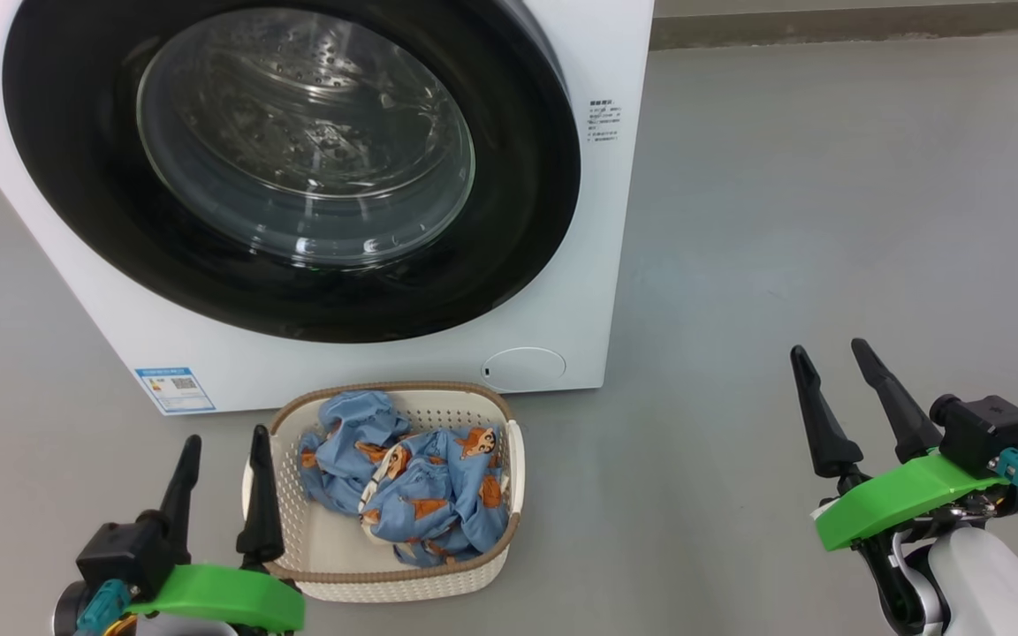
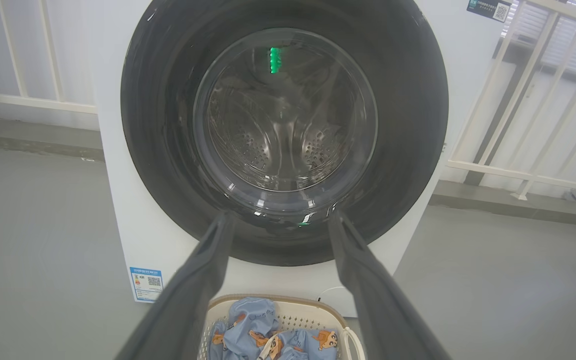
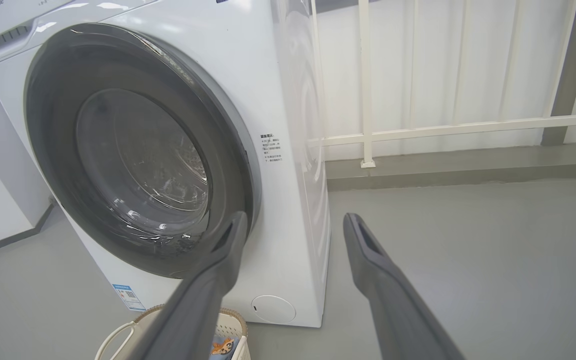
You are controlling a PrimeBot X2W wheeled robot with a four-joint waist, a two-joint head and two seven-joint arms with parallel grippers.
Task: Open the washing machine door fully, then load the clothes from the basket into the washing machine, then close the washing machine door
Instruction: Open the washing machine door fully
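The washing machine (image 1: 602, 221) stands ahead, white and box-shaped. Its washing machine door (image 1: 67, 132), with a black rim and domed glass, lies shut against the front; the steel drum shows through the glass (image 2: 283, 125). Right in front of it on the floor sits the basket (image 1: 403, 579), holding the crumpled light-blue clothes (image 1: 416, 486). My left gripper (image 1: 226, 435) hovers open at the basket's left rim, its empty fingers pointing at the door (image 2: 158, 125). My right gripper (image 1: 827, 347) stands open and empty over bare floor, well right of the machine. The door (image 3: 53, 125) and basket corner (image 3: 233, 325) lie to its left.
Grey floor (image 1: 827, 221) stretches open to the right of the machine. A white railing (image 3: 418, 132) runs behind and beside the machine. A blue label (image 1: 175, 389) and a round cover (image 1: 524, 368) mark the machine's lower front.
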